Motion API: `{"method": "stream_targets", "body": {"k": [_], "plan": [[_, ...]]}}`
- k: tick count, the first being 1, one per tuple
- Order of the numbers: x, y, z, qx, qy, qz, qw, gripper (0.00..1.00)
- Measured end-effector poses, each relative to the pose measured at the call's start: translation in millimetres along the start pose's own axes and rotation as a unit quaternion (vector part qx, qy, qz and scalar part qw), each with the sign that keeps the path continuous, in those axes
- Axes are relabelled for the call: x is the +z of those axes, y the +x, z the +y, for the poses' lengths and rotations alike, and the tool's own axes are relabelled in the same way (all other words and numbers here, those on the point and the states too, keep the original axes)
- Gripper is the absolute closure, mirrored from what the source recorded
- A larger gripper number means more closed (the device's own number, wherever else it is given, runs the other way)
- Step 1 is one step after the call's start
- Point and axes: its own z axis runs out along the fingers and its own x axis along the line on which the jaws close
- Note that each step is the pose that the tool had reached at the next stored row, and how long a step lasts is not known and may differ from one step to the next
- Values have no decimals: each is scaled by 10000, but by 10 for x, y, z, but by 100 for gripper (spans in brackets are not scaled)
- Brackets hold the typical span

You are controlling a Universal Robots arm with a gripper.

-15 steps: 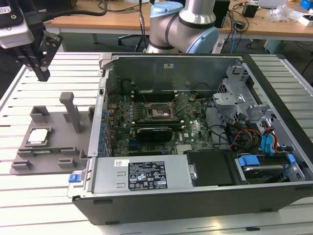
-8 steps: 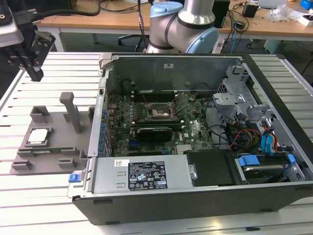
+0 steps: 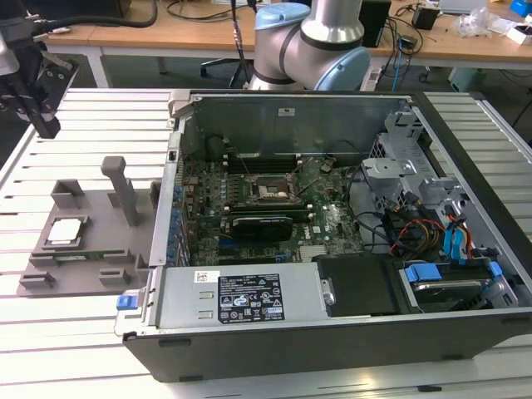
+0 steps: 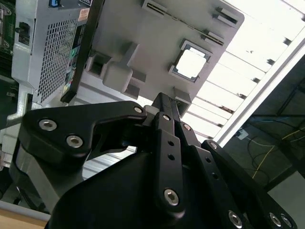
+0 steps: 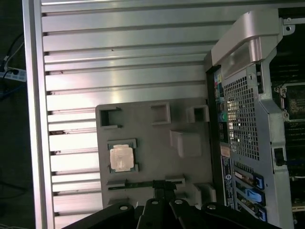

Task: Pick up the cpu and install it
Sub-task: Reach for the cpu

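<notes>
Jaws together, nothing between them. Gripper point(image 3: 46, 125) hangs at exterior view's upper left, well apart from chip point(image 3: 66, 231). Chip lies flat in pocket of grey tray point(image 3: 104, 249), exterior view's left, beside open computer case point(image 3: 291, 349). Pickup not yet made. Judgement: clean grasp wants jaws spread, centred over chip, squared to edges, straight descent, clear of tall tray post point(image 3: 125, 191).

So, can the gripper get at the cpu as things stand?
Probably yes: the cpu lies uncovered on the grey tray, and the gripper hangs over the table, apart from it.
</notes>
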Motion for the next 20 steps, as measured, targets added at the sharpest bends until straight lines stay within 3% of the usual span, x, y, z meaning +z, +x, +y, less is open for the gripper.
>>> {"method": "stream_targets", "body": {"k": [20], "plan": [[-9,421,-31,0,7,-1,10000,89]]}}
